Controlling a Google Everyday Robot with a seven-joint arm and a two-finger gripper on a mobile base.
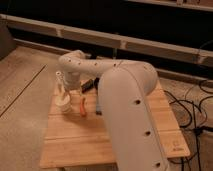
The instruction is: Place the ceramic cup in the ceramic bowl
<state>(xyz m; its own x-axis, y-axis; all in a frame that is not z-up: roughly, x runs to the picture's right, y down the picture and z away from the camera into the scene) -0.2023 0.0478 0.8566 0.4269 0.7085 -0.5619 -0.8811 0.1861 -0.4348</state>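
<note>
The cream-white ceramic cup (64, 104) stands upright near the left edge of the wooden table (75, 140). My gripper (68, 94) hangs at the end of the white arm (120, 95), right over the cup and at its rim. I cannot tell whether it holds the cup. The dark ceramic bowl is hidden behind the arm.
A slim white bottle (59, 78) stands just behind the cup. An orange object (82, 106) lies right of the cup. A small black object (88, 86) sits behind it, and a strip of a blue block (98, 108) shows by the arm. Cables (192, 107) lie on the floor at right.
</note>
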